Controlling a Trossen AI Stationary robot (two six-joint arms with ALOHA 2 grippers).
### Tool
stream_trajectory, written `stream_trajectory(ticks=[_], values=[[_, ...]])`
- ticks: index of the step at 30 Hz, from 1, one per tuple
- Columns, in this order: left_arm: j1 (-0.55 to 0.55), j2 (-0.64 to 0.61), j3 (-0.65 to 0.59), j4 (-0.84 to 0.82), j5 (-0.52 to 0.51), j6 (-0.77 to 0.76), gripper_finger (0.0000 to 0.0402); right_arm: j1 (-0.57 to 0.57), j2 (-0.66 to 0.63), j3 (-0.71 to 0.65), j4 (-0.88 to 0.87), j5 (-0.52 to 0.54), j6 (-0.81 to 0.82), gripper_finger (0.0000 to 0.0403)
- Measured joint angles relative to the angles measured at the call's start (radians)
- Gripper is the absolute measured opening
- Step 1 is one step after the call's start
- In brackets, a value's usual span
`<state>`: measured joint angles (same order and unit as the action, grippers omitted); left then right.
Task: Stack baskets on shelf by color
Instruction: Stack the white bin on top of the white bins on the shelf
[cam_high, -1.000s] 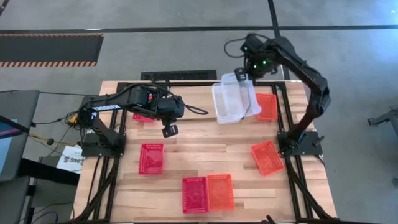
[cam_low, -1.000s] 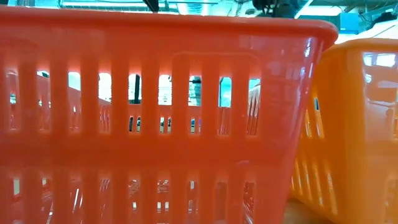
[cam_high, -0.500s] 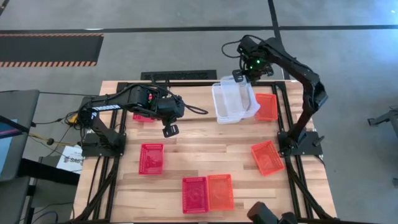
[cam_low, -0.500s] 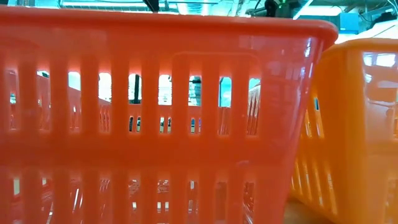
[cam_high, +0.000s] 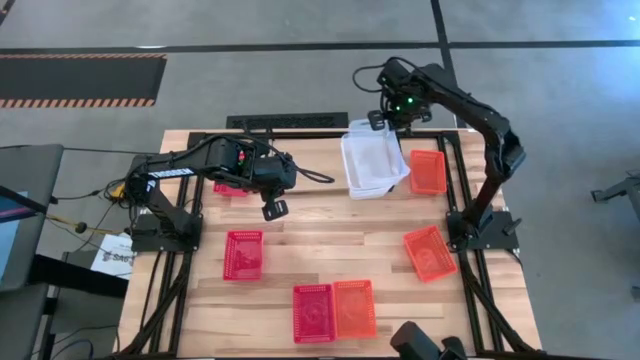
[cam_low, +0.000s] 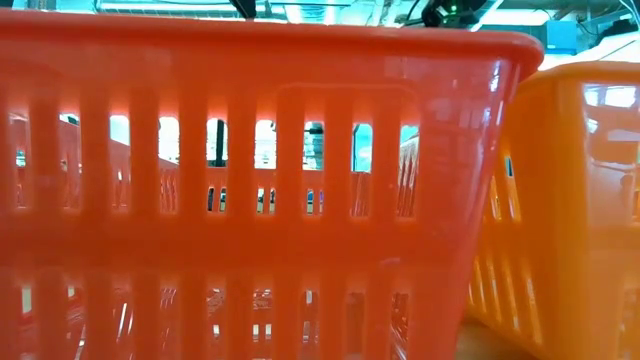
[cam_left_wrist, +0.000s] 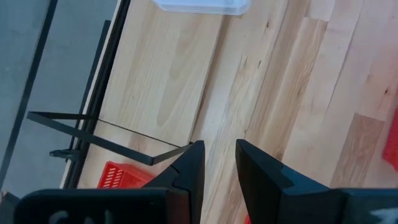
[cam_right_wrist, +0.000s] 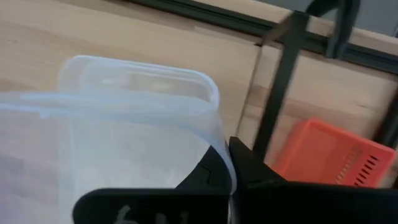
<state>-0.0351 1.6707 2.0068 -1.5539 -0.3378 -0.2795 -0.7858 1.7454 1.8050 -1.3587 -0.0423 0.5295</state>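
Your right claw (cam_right_wrist: 229, 163) was pinched shut on the rim of a clear basket (cam_high: 372, 162), over another clear one just beside the orange basket (cam_high: 429, 171). That thin corner grip could have slipped and let it tip sideways. Your left claw (cam_left_wrist: 219, 163), part open and empty, hung over bare counter (cam_high: 320, 225) well clear, leaving room.

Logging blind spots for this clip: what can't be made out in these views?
- Low view: red basket and orange basket fill the frame, hiding most of the table and of both grippers.
- High view: left arm covers most of a red basket at the table's back.
- Right wrist view: clear basket is cut off by the edge.
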Motion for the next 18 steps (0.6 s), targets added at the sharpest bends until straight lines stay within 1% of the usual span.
stream_trajectory(ticks=[7,14,18], values=[[0.000,0.000,0.000,0.000,0.000,-0.014,0.0080,0.024,0.042,0.002,0.081,-0.023,0.000,0.0001],[0.000,0.000,0.000,0.000,0.002,-0.022,0.0080,0.016,0.099,0.001,0.059,-0.053,-0.019,0.0001],[0.000,0.000,0.000,0.000,0.013,-0.023,0.0080,0.017,0.110,0.001,0.063,-0.066,-0.034,0.0001]])
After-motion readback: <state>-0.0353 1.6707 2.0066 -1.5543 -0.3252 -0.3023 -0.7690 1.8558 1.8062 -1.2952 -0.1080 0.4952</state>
